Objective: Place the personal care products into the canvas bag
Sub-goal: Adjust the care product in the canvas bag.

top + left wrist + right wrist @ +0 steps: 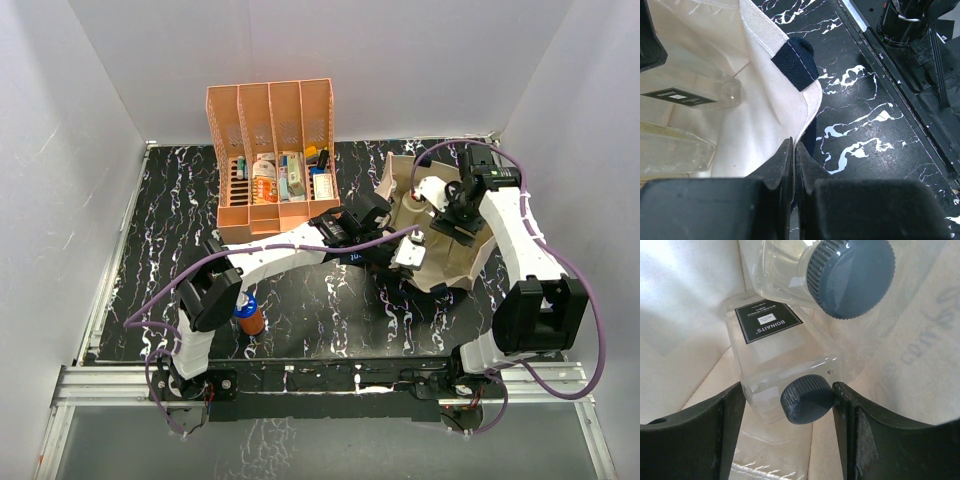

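Inside the canvas bag [680,300], right gripper [788,390] fingers spread apart either side of the clear square dark-capped bottle [780,350] cap, clear grey-capped bottle [850,275] at 1 o'clock, left gripper [792,155] pinched closed on bag rim below navy handle [797,62], orange-brown blue-capped bottle [249,315] upright at table [160,200] 7 o'clock.

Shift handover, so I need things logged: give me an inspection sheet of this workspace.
Surface: black white-veined table.
Job's things: canvas bag open, holding clear square dark-capped bottle and clear grey-capped bottle; orange-brown blue-capped bottle outside on the table.
Clutter: orange file rack holding small items.
Tools: left tool shut on the bag rim; right tool open, straddling the square bottle's cap.
Cables: purple cables in loose loops, left and right.
Surroundings: white walls.
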You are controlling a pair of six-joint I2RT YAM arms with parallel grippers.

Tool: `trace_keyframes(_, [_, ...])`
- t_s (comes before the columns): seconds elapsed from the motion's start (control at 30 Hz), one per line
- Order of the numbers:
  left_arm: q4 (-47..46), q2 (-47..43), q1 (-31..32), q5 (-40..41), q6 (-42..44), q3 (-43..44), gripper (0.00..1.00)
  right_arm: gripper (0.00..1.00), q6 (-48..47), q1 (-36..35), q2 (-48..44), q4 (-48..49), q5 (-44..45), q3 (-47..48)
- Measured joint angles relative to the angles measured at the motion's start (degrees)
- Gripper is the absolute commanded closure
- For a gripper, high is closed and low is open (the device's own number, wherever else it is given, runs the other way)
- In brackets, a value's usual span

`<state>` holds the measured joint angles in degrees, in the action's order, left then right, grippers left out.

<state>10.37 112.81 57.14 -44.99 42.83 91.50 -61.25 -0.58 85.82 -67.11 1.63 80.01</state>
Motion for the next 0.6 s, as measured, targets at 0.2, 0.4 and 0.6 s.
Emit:
trace_keyframes(0.2, [0.1, 0.0, 0.0, 0.0, 0.0, 0.0, 1.00, 0.55, 3.4, 0.0, -3.2, 0.7, 0.0, -2.1])
trace_keyframes(0.4, [0.1, 0.0, 0.0, 0.0, 0.0, 0.0, 1.00, 0.74, 8.5, 0.0, -6.9, 3.0, 0.1, -5.1])
trace_keyframes(0.6, [0.0, 0.0, 0.0, 0.0, 0.0, 0.0, 1.00, 0.79, 16.6, 0.0, -7.5, 5.3, 0.3, -5.7])
